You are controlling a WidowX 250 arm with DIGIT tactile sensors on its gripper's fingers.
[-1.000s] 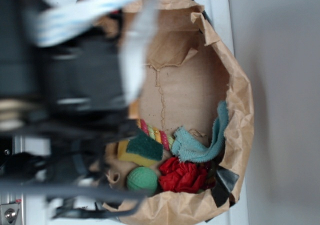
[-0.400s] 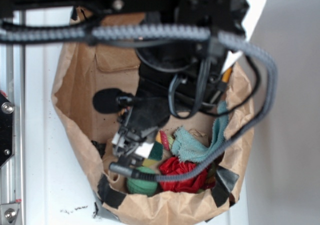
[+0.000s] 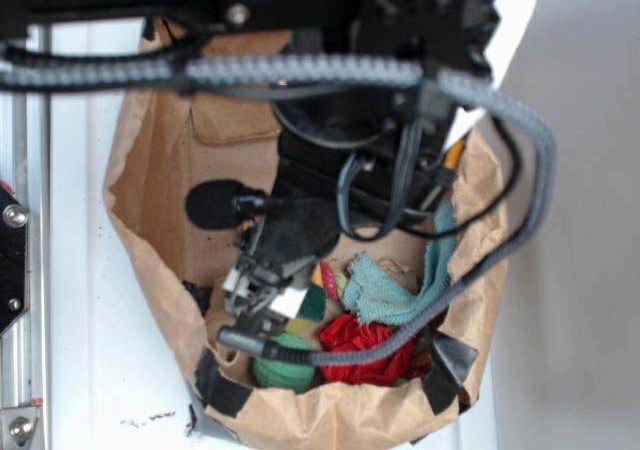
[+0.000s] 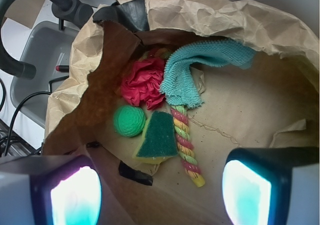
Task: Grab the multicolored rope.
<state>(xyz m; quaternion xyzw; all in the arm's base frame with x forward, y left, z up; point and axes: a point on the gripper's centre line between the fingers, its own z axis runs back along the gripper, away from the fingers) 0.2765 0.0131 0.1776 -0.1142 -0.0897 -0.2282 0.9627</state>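
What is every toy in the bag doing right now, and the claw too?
Claw: open, above the bag floor, holding nothing.
Multicolored rope: lying flat, top end tucked under the teal cloth.
Teal cloth: crumpled, draped up the bag wall.
Red ruffled ball: resting in the corner.
Green ball: resting beside the sponge.
Sponge: lying green side up, next to the rope.
Paper bag: open.

Crumpled matt paper bag (image 4: 280,30); twisted cotton rope (image 4: 186,145) (fibrous); terry cloth (image 4: 190,75).

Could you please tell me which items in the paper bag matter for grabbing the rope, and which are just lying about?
Job:
multicolored rope
gripper, open above it

Lying about:
teal cloth, overlapping the rope's far end
red fabric ball
green ball
green-topped sponge
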